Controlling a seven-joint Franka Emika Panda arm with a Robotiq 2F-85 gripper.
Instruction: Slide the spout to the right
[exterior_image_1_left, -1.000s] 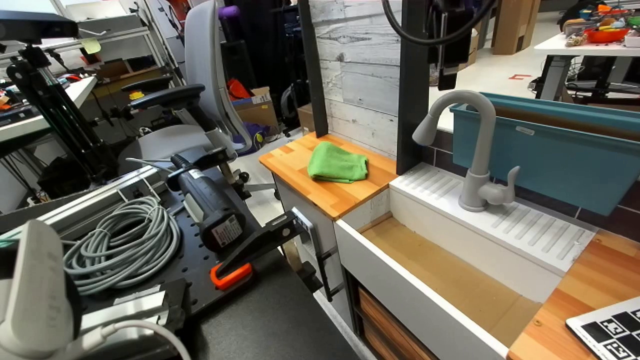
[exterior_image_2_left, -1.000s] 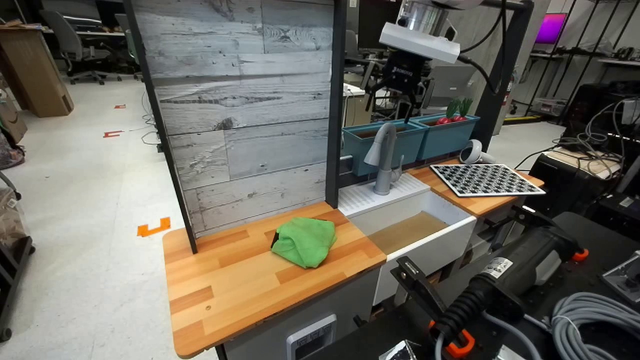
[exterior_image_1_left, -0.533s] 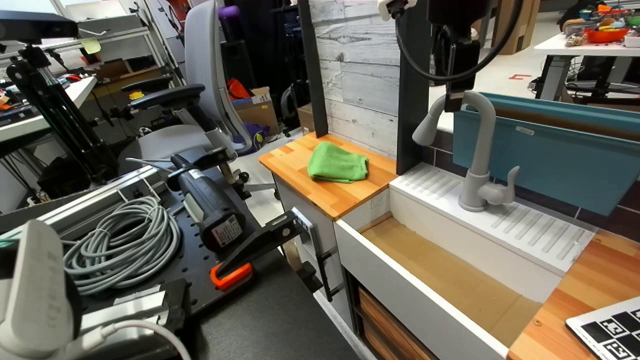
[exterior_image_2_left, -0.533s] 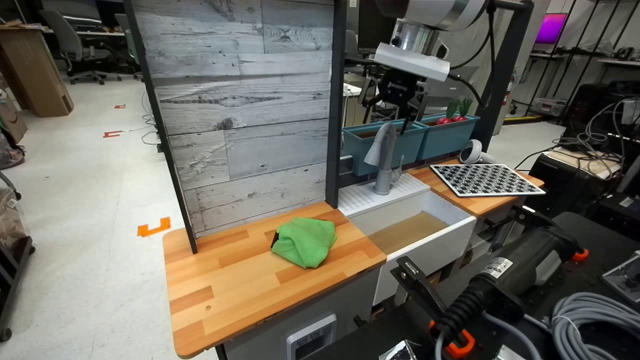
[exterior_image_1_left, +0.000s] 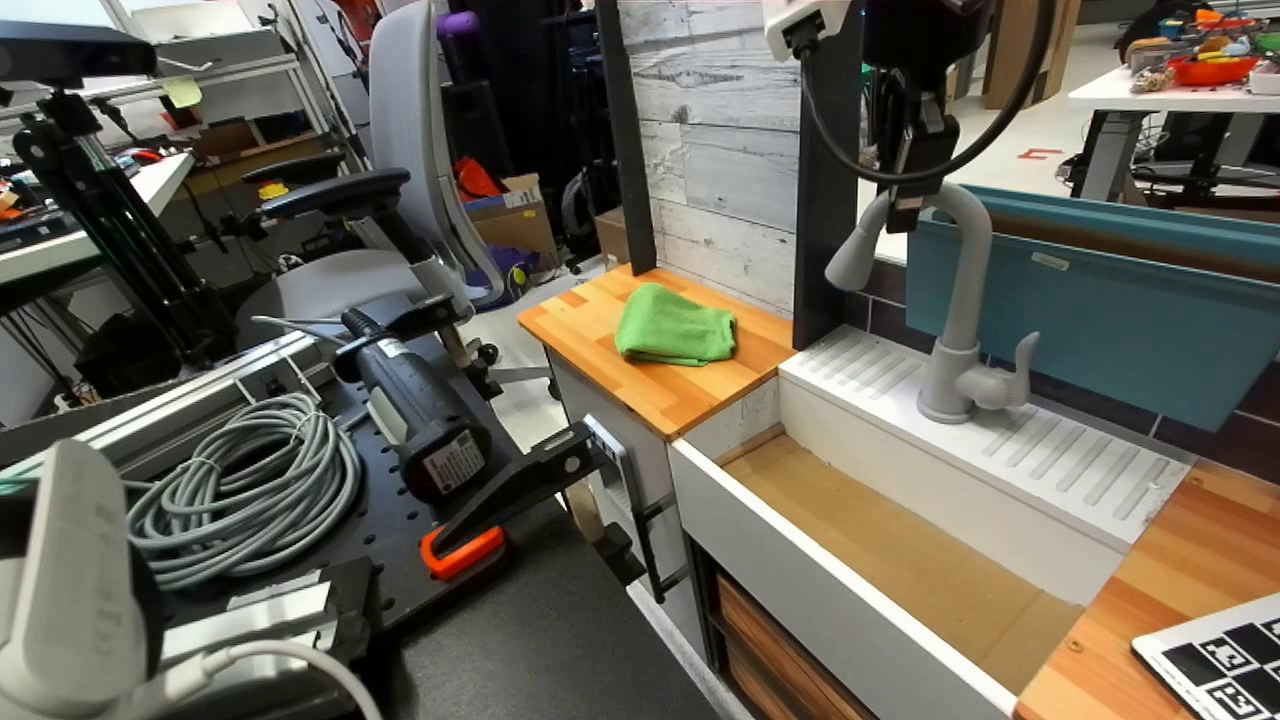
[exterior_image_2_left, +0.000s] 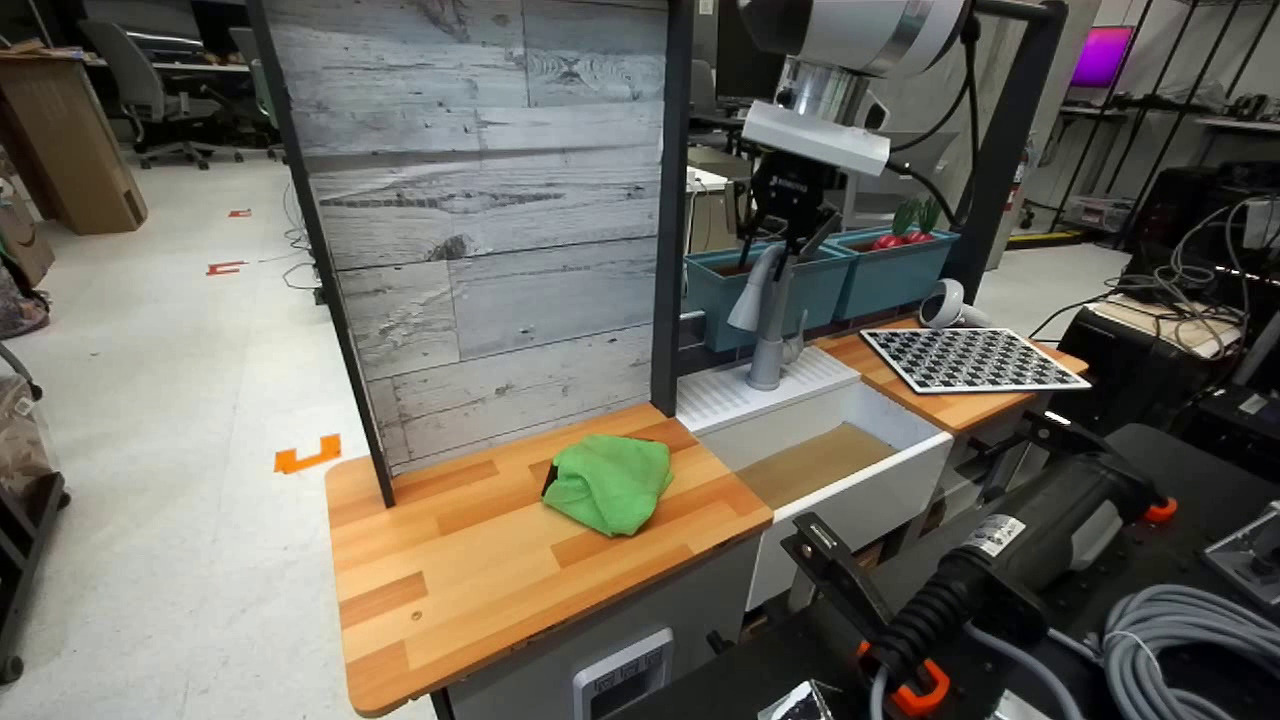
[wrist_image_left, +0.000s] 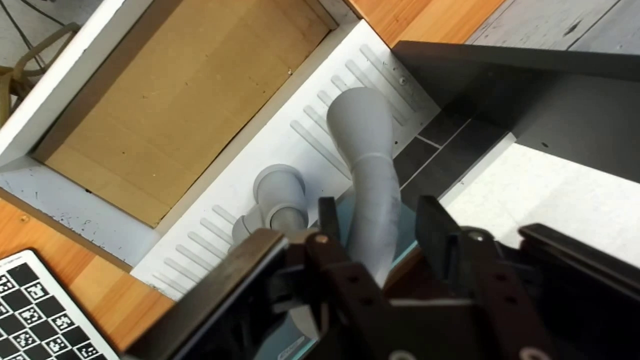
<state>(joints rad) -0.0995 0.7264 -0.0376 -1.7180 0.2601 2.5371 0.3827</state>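
Observation:
The spout (exterior_image_1_left: 968, 275) is a grey arched tube standing on the white ledge behind the sink, its nozzle hanging toward the dark post side. It also shows in the wrist view as a curved neck (wrist_image_left: 374, 185) running between the fingers of my gripper (wrist_image_left: 376, 212). A narrow strip of background is visible on either side of the neck, so the jaws stand around it, part-way open and apparently not touching. In an exterior view, the gripper (exterior_image_2_left: 768, 260) is at the top of the arch. The faucet's small side lever (exterior_image_1_left: 1005, 378) points up beside the base.
Teal planters (exterior_image_2_left: 835, 290) stand right behind the faucet. A dark post (exterior_image_2_left: 676, 200) rises at one side of the sink (exterior_image_1_left: 850, 590). A green cloth (exterior_image_2_left: 610, 485) lies on the wooden counter, and a checkered board (exterior_image_2_left: 970, 360) on the opposite counter.
The arm has come down from above to the spout's arch, and the jaws have narrowed with the neck between them. The spout itself has not moved.

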